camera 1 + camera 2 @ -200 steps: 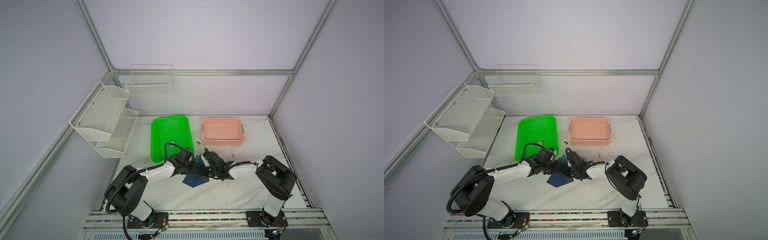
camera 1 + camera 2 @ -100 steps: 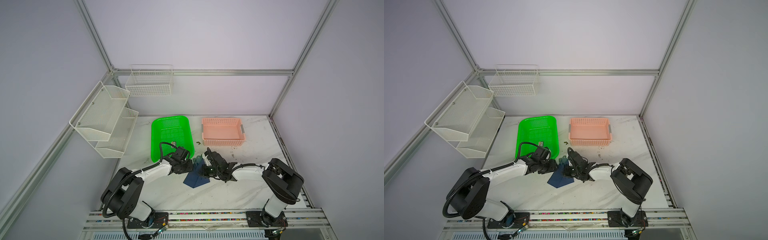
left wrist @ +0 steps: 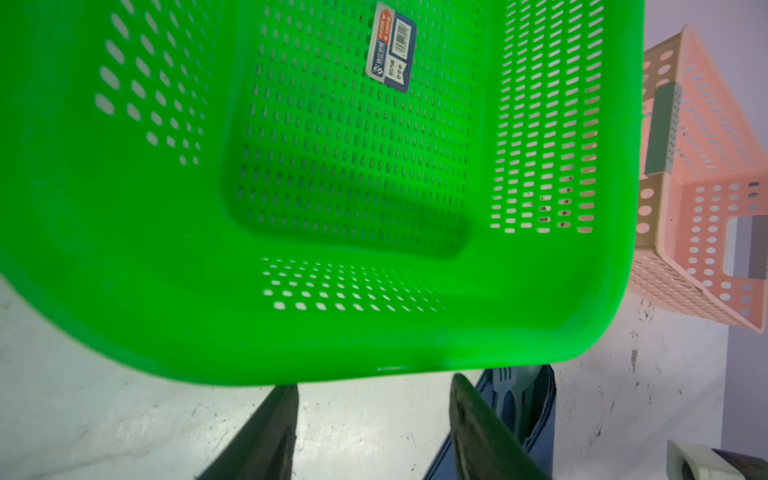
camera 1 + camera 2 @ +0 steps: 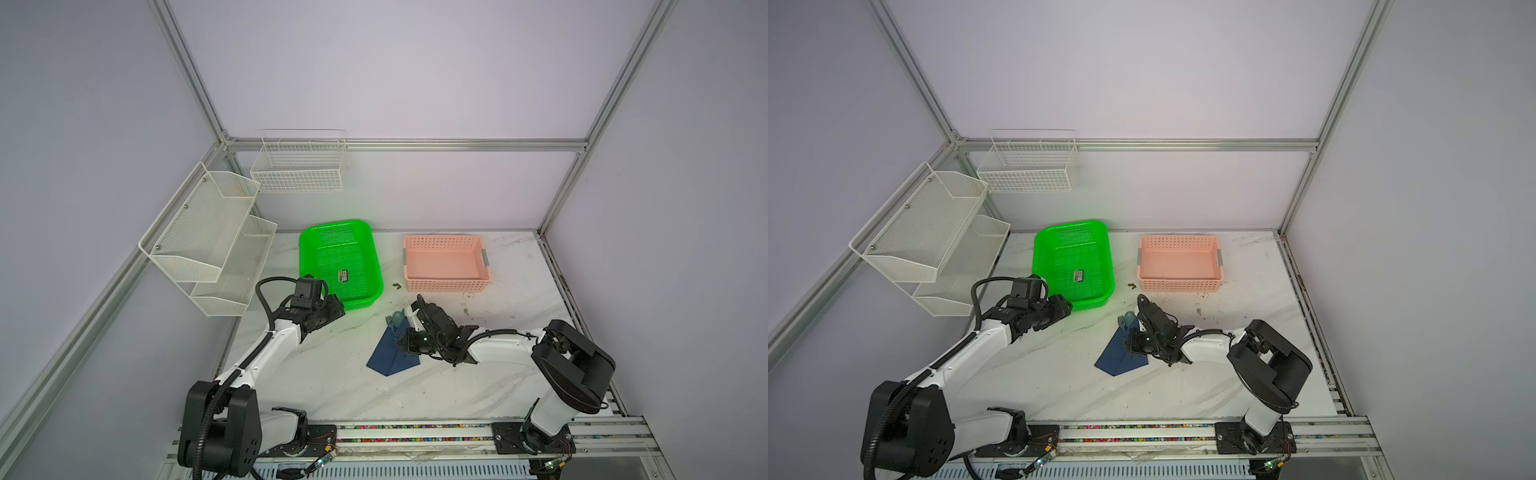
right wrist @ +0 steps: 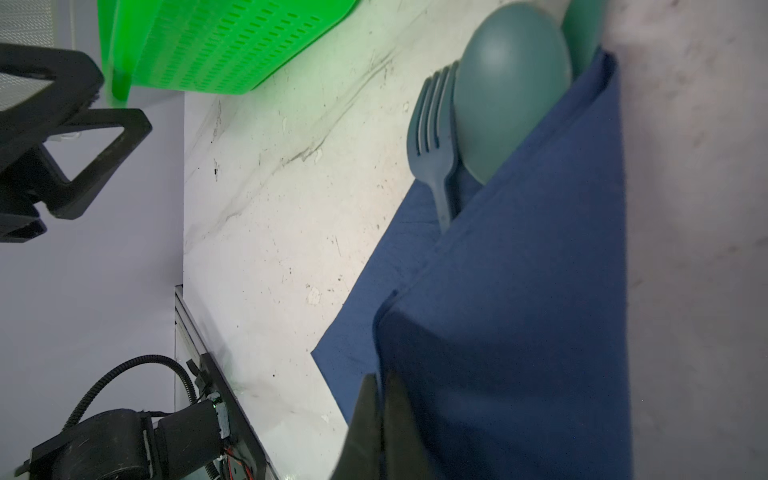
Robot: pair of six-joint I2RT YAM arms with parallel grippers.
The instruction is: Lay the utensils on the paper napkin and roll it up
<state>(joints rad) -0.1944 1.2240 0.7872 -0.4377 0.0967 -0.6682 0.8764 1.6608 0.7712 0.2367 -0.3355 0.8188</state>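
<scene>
Two baskets (image 4: 360,302), one napkin (image 4: 388,357) — one fork (image 5: 432,124), one spoon (image 5: 511,91)

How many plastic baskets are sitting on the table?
2: the green basket at the back left, the pink basket right of it. None seems hidden.

Soft, even light fills both top views, leaving only faint shadows on the tabletop (image 4: 332,386), while the wide lens splays the frame posts (image 4: 190,72) outward. The green basket (image 4: 357,302) glows oversaturated, tinting nearby marble green. In the wrist views, the fingers (image 3: 266,432) and paper napkin (image 5: 519,332) blur up close.
</scene>
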